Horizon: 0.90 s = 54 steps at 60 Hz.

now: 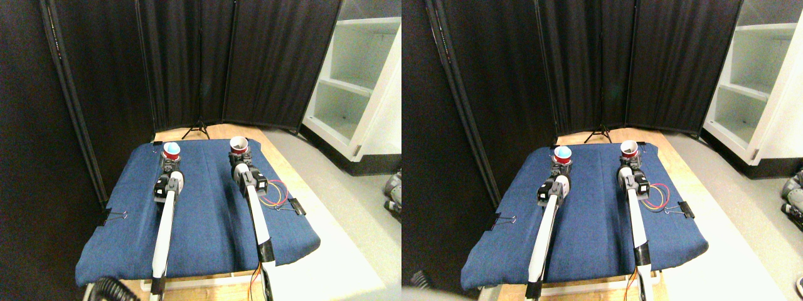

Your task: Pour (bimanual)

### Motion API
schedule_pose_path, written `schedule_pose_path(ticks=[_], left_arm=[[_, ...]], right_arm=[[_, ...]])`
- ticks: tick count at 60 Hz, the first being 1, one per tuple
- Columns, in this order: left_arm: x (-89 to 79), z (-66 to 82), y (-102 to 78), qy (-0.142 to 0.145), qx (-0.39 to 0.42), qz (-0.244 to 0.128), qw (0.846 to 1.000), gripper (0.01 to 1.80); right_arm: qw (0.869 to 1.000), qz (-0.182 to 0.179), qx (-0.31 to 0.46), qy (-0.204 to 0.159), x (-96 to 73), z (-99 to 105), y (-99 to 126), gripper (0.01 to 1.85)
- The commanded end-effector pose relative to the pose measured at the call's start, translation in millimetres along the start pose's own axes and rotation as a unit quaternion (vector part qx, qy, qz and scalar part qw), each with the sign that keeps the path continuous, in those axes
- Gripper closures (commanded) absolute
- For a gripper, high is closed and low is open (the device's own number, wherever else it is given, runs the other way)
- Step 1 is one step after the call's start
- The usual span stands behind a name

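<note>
I see the left gripper clamped on a small red paper cup; at its 3 o'clock, the right gripper grips a tilted red cup, over blue cloth.

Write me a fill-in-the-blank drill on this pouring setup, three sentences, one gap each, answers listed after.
1. The table is covered with a ____ cloth.
2. The number of red cups at the grippers is ____: the left cup at the left gripper and the right cup at the right gripper.
3. To the right, past the black curtain, stands a ____ shelf unit.

Missing words: blue; two; white
</note>
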State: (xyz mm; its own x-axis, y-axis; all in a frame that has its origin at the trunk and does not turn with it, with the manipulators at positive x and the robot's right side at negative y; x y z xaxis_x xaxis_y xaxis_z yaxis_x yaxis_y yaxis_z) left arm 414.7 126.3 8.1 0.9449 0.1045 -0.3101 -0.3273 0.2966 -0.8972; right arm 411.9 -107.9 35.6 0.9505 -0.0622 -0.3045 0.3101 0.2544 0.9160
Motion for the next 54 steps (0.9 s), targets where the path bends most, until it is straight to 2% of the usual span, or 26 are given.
schedule_pose_path(ticks=[1,7,12,14,37,54], left_arm=[[6.3,1.8,1.2,-0.026,-0.011,-0.014,1.0,1.8],[11.6,-0.1,10.6,-0.041,-0.011,-0.006,0.999,1.8],[11.6,-0.1,10.6,-0.041,-0.011,-0.006,0.999,1.8],[15.6,-1.9,17.4,-0.06,-0.014,0.003,0.998,1.8],[20.0,-12.2,28.2,-0.077,-0.019,0.02,0.997,1.8],[21.6,-15.6,36.5,-0.089,-0.025,0.031,0.995,1.8]], right_arm=[[1.0,0.015,0.006,-0.015,8.9,-1.1,-4.8,1.85],[1.0,0.005,0.012,-0.021,13.6,-3.4,-16.1,1.85],[1.0,0.005,0.012,-0.021,13.6,-3.4,-16.1,1.85],[0.999,-0.013,0.018,-0.031,17.5,-5.2,-26.8,1.85],[0.997,-0.049,0.028,-0.052,30.6,-5.9,-51.8,1.85],[0.996,-0.054,0.036,-0.056,34.1,-5.0,-65.9,1.85]])
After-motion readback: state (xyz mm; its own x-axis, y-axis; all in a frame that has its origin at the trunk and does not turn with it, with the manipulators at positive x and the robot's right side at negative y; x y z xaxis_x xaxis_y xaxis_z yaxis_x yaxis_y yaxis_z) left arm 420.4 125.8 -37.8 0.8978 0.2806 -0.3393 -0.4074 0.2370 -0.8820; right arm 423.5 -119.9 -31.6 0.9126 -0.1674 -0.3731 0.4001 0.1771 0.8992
